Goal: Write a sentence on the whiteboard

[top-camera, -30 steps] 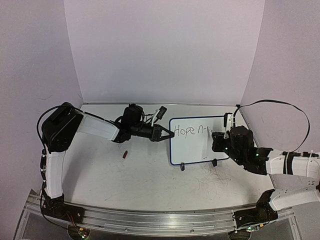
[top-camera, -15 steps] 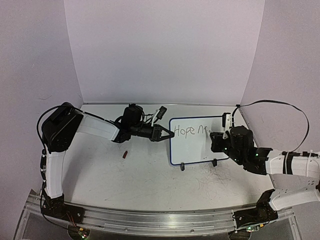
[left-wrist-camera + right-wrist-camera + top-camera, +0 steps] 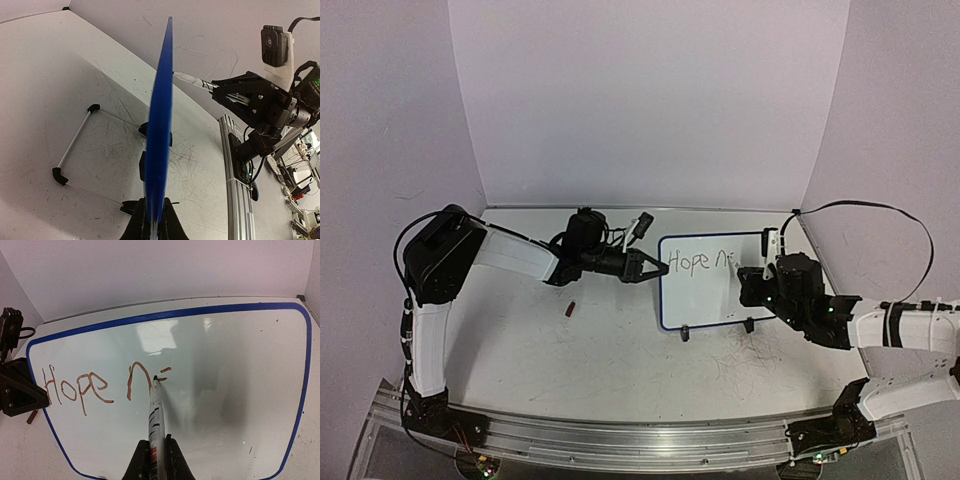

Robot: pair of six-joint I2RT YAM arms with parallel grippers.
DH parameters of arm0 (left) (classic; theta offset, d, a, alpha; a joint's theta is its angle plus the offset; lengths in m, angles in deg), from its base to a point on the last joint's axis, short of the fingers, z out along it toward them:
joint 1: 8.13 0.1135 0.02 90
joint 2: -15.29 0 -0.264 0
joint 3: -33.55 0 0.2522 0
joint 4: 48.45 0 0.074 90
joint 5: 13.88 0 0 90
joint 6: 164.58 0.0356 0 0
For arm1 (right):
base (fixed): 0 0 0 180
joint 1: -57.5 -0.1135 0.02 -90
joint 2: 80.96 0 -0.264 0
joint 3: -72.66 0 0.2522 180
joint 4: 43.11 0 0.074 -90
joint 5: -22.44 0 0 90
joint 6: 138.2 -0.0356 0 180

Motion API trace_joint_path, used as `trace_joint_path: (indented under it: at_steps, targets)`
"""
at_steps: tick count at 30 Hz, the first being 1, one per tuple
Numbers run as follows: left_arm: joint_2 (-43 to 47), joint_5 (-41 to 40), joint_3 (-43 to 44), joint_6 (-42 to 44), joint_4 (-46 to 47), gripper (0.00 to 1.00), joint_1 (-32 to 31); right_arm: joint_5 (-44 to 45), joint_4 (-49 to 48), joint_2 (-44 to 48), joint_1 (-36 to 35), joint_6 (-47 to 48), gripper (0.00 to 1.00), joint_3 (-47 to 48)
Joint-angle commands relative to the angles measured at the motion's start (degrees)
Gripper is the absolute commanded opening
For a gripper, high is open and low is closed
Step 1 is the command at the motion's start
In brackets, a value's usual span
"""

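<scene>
The whiteboard [image 3: 715, 285] with its blue frame stands upright mid-table on black clip feet; it fills the right wrist view [image 3: 225, 405] and shows edge-on in the left wrist view [image 3: 161, 125]. The sentence [image 3: 102, 384] reads "Hope n" plus two short strokes in reddish-brown ink; it also shows in the top view [image 3: 698, 262]. My left gripper [image 3: 657, 268] is shut on the board's left edge [image 3: 155, 210]. My right gripper [image 3: 155, 460] is shut on a white marker [image 3: 155, 415], whose tip touches the board just right of the "n". The right gripper shows in the top view [image 3: 752, 280].
A small dark red marker cap [image 3: 570, 309] lies on the table left of the board. The board's white wire stand [image 3: 75, 150] rests behind it. Grey scuff scribbles [image 3: 745, 360] mark the tabletop in front. Purple walls close in at the back and both sides.
The right gripper with the marker has shifted slightly left and down along the board, adding small strokes after the "n". The left arm and board have not moved.
</scene>
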Motion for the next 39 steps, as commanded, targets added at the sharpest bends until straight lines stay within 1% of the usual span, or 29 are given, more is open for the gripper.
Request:
trace_joint_path:
  at_steps: [1, 14, 21, 26, 31, 39]
  targets:
    - [2.5, 0.1, -0.9, 0.5, -0.1, 0.0, 0.1, 3.9, -0.8, -0.1, 0.4, -1.3, 0.0, -0.4]
    - [3.2, -0.3, -1.9, 0.7, -0.2, 0.0, 0.1, 5.8, 0.3, 1.3, 1.0, -1.3, 0.0, -0.3]
    - [3.0, -0.3, -1.6, 0.5, -0.1, 0.0, 0.1, 3.1, -4.1, 0.0, 1.0, 2.2, 0.0, -0.5]
    - [3.0, -0.3, -1.5, 0.5, -0.2, 0.0, 0.1, 1.8, -5.2, -0.8, 1.0, 3.4, 0.0, 0.0]
    - [3.1, -0.3, -1.4, 0.5, -0.1, 0.0, 0.1, 0.5, -5.0, -1.3, 1.0, 3.1, 0.0, 0.0]
    - [3.3, -0.4, -1.6, 0.7, -0.1, 0.0, 0.1, -1.3, -1.3, -0.7, 1.0, 0.3, 0.0, -1.1]
